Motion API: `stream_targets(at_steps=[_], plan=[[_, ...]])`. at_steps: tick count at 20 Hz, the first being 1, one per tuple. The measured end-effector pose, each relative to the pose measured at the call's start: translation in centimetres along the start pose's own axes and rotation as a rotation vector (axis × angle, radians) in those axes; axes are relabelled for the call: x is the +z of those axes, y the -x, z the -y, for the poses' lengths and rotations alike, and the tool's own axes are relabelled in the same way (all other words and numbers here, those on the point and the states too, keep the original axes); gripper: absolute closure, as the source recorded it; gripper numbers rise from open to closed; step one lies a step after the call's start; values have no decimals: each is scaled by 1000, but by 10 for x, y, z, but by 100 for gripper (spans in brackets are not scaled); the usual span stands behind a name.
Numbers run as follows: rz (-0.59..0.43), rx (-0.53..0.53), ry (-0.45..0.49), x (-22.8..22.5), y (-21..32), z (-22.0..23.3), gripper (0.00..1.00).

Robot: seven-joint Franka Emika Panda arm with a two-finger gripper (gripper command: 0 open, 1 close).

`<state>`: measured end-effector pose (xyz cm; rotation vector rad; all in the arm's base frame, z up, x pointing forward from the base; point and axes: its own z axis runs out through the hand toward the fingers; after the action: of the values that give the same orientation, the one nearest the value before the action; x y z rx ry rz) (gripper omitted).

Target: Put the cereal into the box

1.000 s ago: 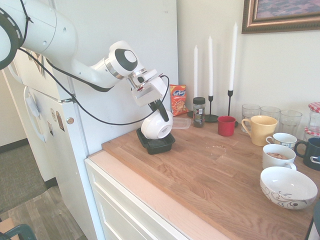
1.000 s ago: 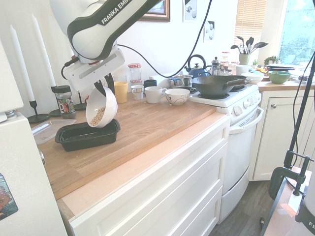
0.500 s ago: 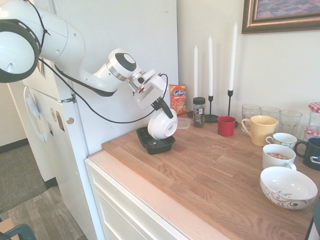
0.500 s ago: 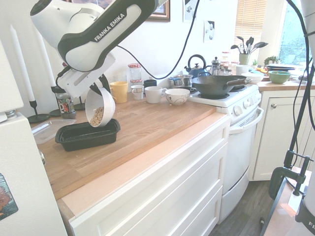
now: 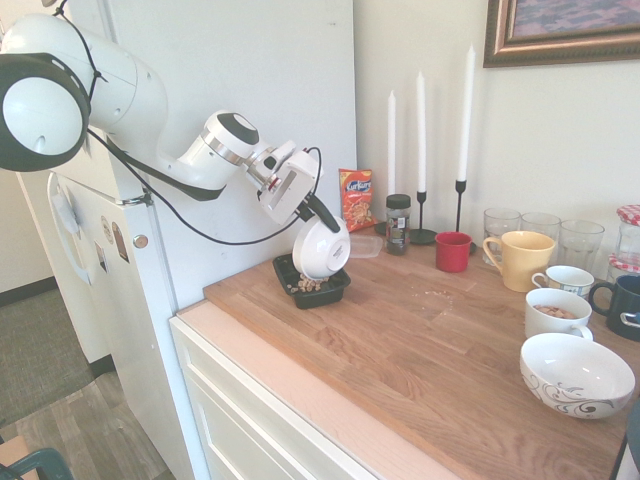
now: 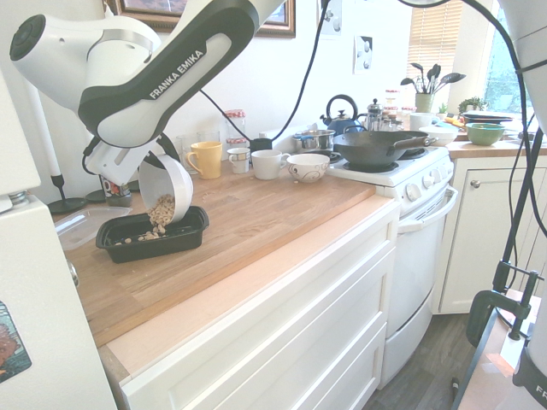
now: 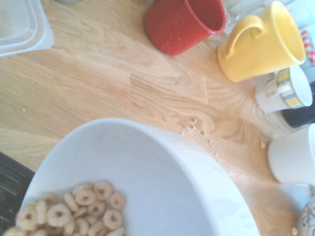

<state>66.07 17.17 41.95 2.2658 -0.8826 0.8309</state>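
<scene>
The gripper [image 5: 312, 207] is clamping the rim of a white bowl [image 5: 322, 249], jaws closed narrow on it, and holding it steeply tipped over the box [image 6: 152, 235]. Cereal [image 6: 161, 211] is sliding out of the bowl's low lip and some pieces are already lying in the box (a few still falling, by the look of the 2nd ext. view). In the wrist view more cereal [image 7: 74, 212] is sitting at the bowl's lower edge, w/ the rest of the inside bare white.

The box is sitting on the wood counter [image 5: 420, 345] near its fridge-side end, just in front of a clear lid [image 6: 81, 225]. Behind it, by the wall: an orange snack bag [image 5: 355, 199], a spice jar [image 5: 398, 222], candles [image 5: 420, 120]. A red cup [image 5: 453, 251] and yellow mug [image 5: 520, 259] are standing well apart from the box, further along the counter. A few crumbs [image 7: 199, 132] are lying on the bare wood between them.
</scene>
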Motion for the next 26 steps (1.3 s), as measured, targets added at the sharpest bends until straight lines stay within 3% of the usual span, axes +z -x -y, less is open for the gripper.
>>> stream_targets(at_steps=[26], plan=[[-251, -134, 97, -18, 26, 17, 100]])
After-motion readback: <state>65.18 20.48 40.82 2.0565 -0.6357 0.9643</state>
